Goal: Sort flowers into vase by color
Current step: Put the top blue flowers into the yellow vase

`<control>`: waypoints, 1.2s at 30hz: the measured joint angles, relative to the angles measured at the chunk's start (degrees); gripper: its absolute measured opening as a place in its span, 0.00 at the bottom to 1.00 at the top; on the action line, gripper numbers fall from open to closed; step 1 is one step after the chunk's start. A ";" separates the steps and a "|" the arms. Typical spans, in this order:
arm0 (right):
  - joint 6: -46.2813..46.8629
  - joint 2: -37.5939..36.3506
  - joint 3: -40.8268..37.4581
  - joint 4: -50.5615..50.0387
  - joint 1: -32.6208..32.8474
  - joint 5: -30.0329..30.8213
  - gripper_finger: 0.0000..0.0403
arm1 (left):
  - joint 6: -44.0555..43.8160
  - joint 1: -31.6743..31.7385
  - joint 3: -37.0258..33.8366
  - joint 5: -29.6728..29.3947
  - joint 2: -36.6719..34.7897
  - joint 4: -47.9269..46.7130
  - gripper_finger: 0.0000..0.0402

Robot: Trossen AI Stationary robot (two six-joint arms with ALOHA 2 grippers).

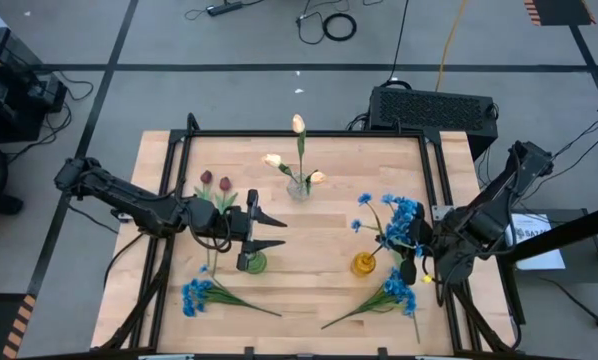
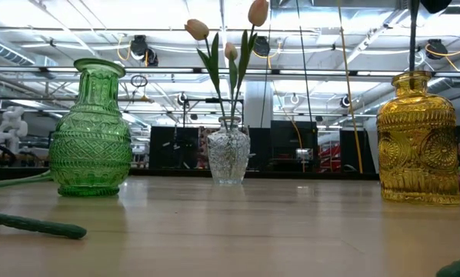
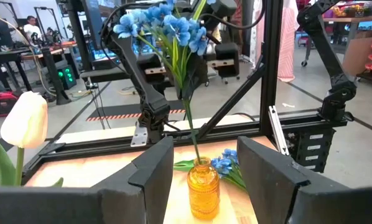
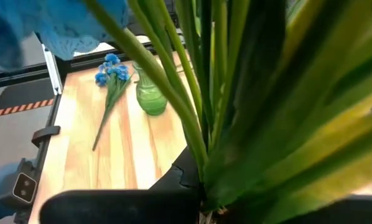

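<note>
A blue flower (image 1: 399, 215) stands tilted with its stem's lower end in the yellow vase (image 1: 364, 264), and my right gripper (image 1: 416, 243) is shut on it beside the bloom. My left gripper (image 1: 279, 231) hangs open and level above the green vase (image 1: 253, 262), nothing between its fingers (image 3: 152, 180). Dark red tulips (image 1: 215, 184) lie on the table by the left arm, partly hidden under it. Cream tulips (image 1: 297, 150) stand with their stems in a clear vase (image 1: 299, 187) at the far middle. My right gripper pinches the blue flower's stem among its leaves (image 4: 204, 180), below the bloom (image 3: 164, 28). The fingers come from the table's right side, slanting down. The stem (image 3: 192, 134) runs down, tilted, into the neck of the yellow vase (image 3: 203, 186).
Two more blue flowers lie flat near the front edge, one at the left (image 1: 204, 295) and one at the right (image 1: 389, 295). A black metal frame (image 1: 439, 170) borders the table. A stem end (image 2: 30, 225) lies on the boards near the green vase (image 2: 91, 131).
</note>
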 joint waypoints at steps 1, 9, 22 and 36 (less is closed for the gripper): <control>-0.01 0.00 -0.25 0.22 0.00 0.00 0.01 | 0.00 0.00 0.00 0.00 0.00 0.01 0.46; 1.27 0.02 -3.12 2.31 -0.02 -0.01 0.04 | 0.02 0.00 0.00 0.00 0.02 0.02 0.46; 2.93 0.02 -5.68 4.74 -0.09 -0.05 0.08 | 0.02 0.00 0.00 0.02 0.02 0.02 0.46; 2.56 1.68 -6.11 5.24 -0.09 -0.15 0.20 | 0.02 0.00 0.00 0.02 0.02 0.00 0.46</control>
